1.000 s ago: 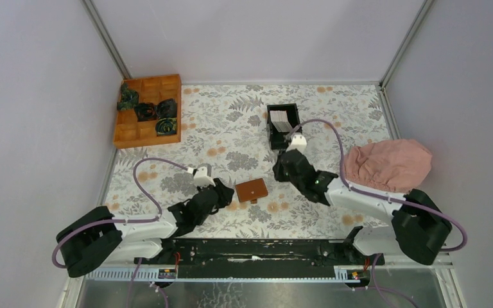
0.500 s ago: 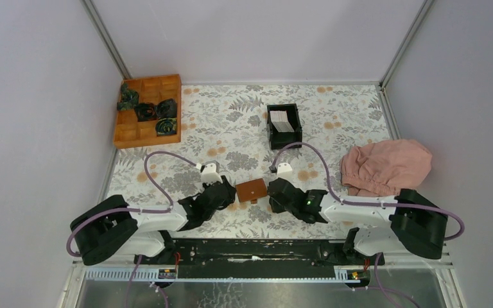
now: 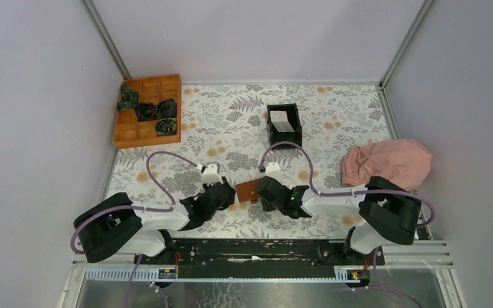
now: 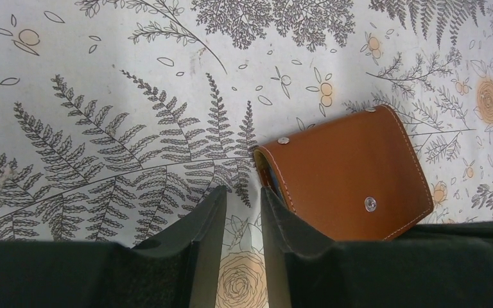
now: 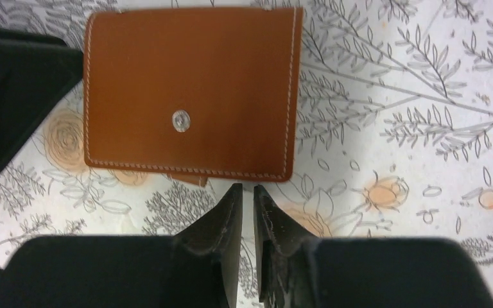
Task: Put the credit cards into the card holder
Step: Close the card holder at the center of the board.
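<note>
Along the far left edge of the floral-print table (image 3: 231, 128) sits an orange wooden tray (image 3: 142, 133) with dark green bundles (image 3: 146, 111) in several of its compartments. A black box (image 3: 285, 142) stands at mid-table farther back with the credit cards (image 3: 281, 120) upright inside it, white to pale grey. A crumpled pink cloth (image 3: 388, 163) lies at the right side. None of these lies near the card holder (image 3: 249, 190), which rests flat on the table near the arms' bases, between the two grippers. It is folded shut, with its reddish-brown leather face up, pale stitching along its edges and a metal snap stud (image 5: 181, 119) near the middle. In the right wrist view a small brown tab (image 5: 186, 179) peeks out from under its near edge. The left gripper (image 4: 242, 194) is low over the table at the holder's left corner. Its jaws are parted by a narrow gap with only tablecloth between them, and one finger (image 4: 276, 215) lies right against the holder's edge. The right gripper (image 5: 246, 188) points at the opposite side of the holder. Its jaws are all but closed, with a sliver of space between them, and grip nothing. Its tips are just short of the stitched edge, and whether they touch the leather cannot be told.
</note>
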Robot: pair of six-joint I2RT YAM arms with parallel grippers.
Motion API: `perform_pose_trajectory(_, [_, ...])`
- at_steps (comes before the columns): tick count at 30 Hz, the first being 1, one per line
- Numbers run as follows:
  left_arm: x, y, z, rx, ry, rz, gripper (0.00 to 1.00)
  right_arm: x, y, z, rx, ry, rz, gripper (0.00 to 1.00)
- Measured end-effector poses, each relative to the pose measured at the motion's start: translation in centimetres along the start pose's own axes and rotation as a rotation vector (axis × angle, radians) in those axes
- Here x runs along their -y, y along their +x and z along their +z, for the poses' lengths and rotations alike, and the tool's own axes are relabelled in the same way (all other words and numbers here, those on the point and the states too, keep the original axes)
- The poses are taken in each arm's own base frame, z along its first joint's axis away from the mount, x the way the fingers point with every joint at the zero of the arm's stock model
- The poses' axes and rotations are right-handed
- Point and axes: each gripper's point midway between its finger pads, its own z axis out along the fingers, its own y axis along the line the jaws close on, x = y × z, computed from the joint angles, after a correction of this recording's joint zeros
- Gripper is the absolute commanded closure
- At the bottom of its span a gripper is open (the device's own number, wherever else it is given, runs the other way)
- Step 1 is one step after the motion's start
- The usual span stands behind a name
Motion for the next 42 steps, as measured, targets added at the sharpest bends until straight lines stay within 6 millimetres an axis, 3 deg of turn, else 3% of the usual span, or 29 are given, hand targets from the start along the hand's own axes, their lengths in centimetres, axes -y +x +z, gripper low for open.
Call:
perform_pose_trajectory(18, [-0.2,0.1,-0.3,0.017,0.023,-0.051,0.68,0.0,-6.2,5.0,0.031,0.013,0.01,0.8])
perform_pose_trajectory(22, [0.0,0.2,0.0,0.021,0.031,-0.06,0.69,-0.2,-7.0,5.5,0.037,0.014,-0.014,0.7])
perform_pose_trajectory(25, [0.2,0.2,0.2,0.024,0.038,-0.067,0.69,-0.2,-7.4,5.5,0.044,0.016,-0.036,0.57])
perform_pose_trajectory(28, [0.3,0.2,0.2,0.023,0.041,-0.069,0.69,0.2,-7.3,5.5,0.047,0.024,-0.058,0.51])
perform_pose_trajectory(34, [0.3,0.2,0.2,0.022,0.041,-0.07,0.69,1.0,-6.7,3.9,0.058,0.005,-0.096,0.5])
perform_pose_trajectory(42, [0.6,0.2,0.5,0.025,0.044,-0.074,0.7,0.0,-7.2,2.7,0.103,-0.065,-0.117,0.49])
